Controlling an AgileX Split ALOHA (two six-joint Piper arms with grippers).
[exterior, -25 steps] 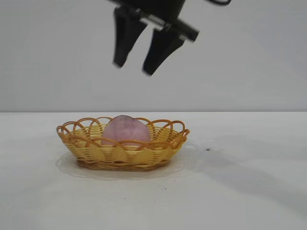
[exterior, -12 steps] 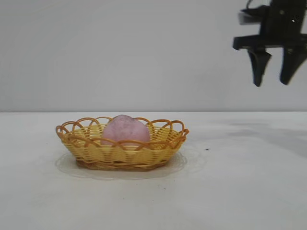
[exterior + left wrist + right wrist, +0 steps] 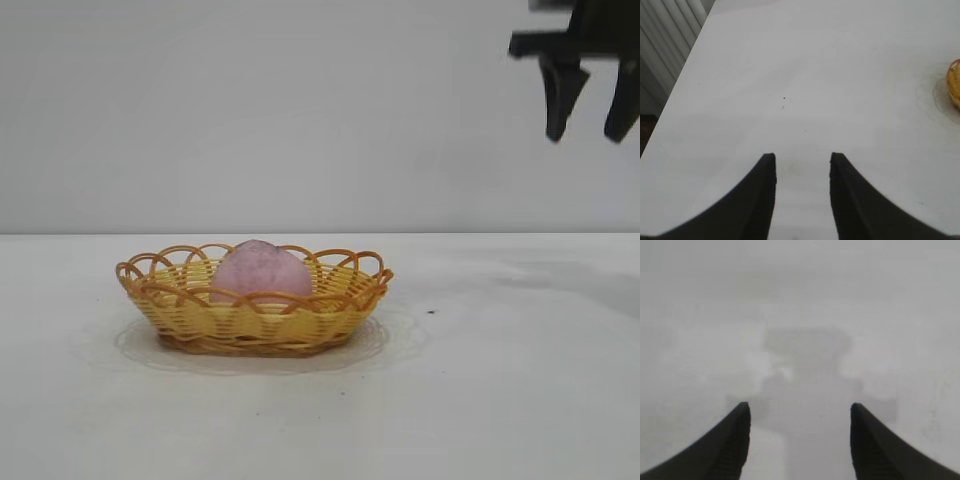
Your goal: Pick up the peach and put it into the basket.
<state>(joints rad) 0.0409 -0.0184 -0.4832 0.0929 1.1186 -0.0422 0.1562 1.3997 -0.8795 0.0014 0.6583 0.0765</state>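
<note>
Exterior view: I note the peach (image 3: pixel 260 272) seated inside the basket (image 3: pixel 255 318) on the table (image 3: pixel 500 400). My right gripper (image 3: pixel 590 130) hangs high, well apart, fingers wide and empty. Left gripper (image 3: pixel 802 165) parked, gap narrow, holding nothing. I judge placement complete; retreat should clear the basket rim.

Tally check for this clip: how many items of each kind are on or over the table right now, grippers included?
Peach: 1, lying inside the basket
Basket: 1, on the white table
Grippers: 2, the right gripper open and empty, high at the exterior view's upper right; the left gripper open and empty over bare table
Total: 4
</note>
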